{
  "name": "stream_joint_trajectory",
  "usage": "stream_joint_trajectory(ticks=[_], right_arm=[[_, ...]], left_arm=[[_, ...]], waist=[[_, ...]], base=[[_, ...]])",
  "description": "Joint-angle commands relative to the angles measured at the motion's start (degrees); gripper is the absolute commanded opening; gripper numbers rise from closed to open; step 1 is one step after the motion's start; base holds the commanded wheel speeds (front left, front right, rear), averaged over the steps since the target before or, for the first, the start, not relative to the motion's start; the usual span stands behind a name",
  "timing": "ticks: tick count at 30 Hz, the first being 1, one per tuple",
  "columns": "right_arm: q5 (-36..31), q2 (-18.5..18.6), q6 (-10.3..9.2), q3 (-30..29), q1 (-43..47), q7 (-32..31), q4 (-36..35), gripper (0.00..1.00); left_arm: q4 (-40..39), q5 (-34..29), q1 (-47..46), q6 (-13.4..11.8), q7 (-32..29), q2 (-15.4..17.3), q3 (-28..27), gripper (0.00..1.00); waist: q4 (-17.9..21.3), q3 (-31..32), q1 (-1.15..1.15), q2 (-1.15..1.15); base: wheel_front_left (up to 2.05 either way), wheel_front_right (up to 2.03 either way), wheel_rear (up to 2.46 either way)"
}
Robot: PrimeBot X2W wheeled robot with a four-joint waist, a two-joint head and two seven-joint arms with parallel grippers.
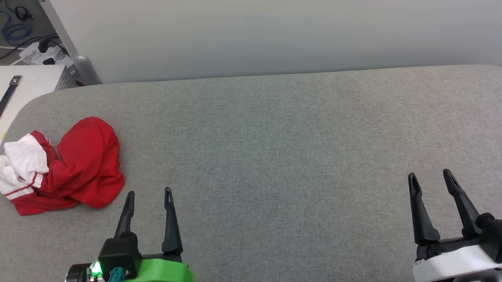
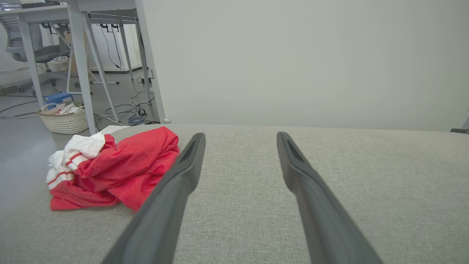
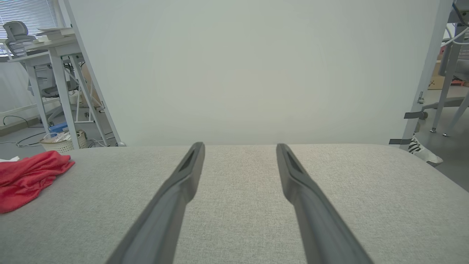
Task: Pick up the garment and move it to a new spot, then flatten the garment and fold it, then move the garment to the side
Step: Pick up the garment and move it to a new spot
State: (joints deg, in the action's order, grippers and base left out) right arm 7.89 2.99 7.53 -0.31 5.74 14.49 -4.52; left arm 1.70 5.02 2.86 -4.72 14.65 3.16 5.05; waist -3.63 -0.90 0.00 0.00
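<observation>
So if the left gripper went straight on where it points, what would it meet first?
Probably nothing on the grey cloth tabletop: the open left gripper points past the crumpled red-and-white T-shirt, lying just to its left, towards the pale wall panel.

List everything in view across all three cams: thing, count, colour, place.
garment: 1, red with white sleeves, crumpled on the table's left end
table: 1, grey cloth top, spanning the head view
backdrop panel: 1, off-white, upright behind the table
box with strap handle: 1, white, beyond the table's far left corner
power strip: 1, white, floor behind the box
basket: 1, white woven, floor beyond the table's left end
left gripper: 1, dark fingers, green shell, open, just right of the garment, apart from it
right gripper: 1, dark fingers, white shell, open, over the table's right end
</observation>
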Motion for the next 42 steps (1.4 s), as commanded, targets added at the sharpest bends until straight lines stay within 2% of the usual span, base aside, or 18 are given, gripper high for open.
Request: stream_joint_trajectory(ticks=[1, 11, 31, 42], right_arm=[[-0.2, -0.1, -0.04, 0.1, 0.0, 0.5, -0.3, 1.0], [-0.8, -0.1, -0.04, 0.3, -0.5, 0.5, -0.7, 1.0], [-2.8, -0.1, -0.04, 1.3, -1.3, 0.5, -0.9, 1.0], [-3.2, -0.1, -0.04, 1.8, -1.1, 0.5, -1.1, 1.0]], left_arm=[[0.2, -0.2, 0.0, -0.1, 0.3, -0.3, -0.2, 1.0], [0.3, -0.2, -0.8, -0.5, 0.3, -0.3, -1.0, 1.0], [0.6, 2.4, -1.9, -1.8, 0.3, -0.3, -2.3, 1.0], [0.8, 3.5, -1.6, -2.2, 0.3, -0.3, -2.7, 1.0]], waist=[[-1.2, -0.3, 0.0, 0.0], [-7.1, -1.9, 0.0, 0.0], [-22.7, -4.3, 0.0, 0.0], [-27.9, -4.7, 0.0, 0.0]], base=[[0.0, 0.0, 0.0], [0.0, 0.0, 0.0], [0.0, 0.0, 0.0], [0.0, 0.0, 0.0]])
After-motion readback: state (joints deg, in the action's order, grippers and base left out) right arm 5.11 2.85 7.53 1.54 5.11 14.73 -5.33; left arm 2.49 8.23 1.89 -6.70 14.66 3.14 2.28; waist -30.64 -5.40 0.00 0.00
